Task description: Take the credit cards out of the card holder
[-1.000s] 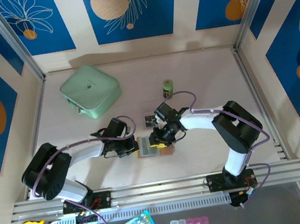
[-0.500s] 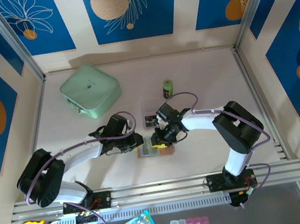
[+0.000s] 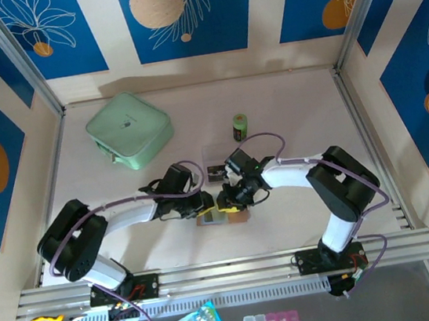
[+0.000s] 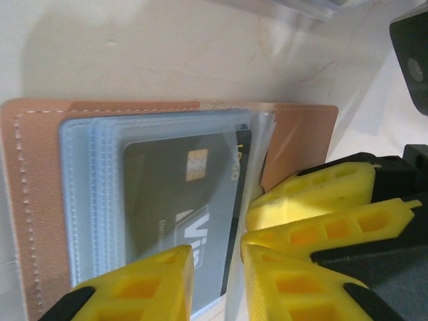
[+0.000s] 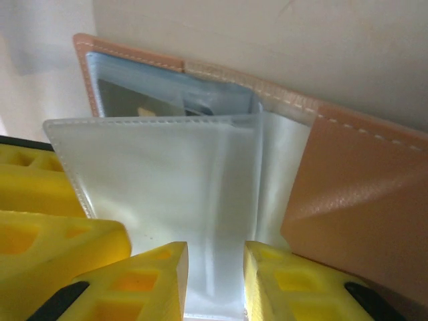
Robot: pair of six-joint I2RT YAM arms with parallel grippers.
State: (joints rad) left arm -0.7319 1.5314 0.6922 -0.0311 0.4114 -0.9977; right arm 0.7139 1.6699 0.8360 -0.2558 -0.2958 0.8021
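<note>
As the left end effector [image 4: 215, 259] stood with its jaws narrowly apart, it straddled the edge of a dark card [image 4: 167, 200] lodged in the sleeves of the holder [image 4: 33, 200]. The right end effector [image 5: 214, 257], jaws likewise slightly apart, sat over a clear sleeve [image 5: 167, 174] spread across the open holder. The holder lay flat mid-tabletop [image 4: 167, 47], between both arms.

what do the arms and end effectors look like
The left arm and right arm both have white links between chunky black joints, with purple cables looping alongside. The left end effector and right end effector each carry two blocky yellow fingers with rectangular cut-out pockets, on black mounts.
</note>
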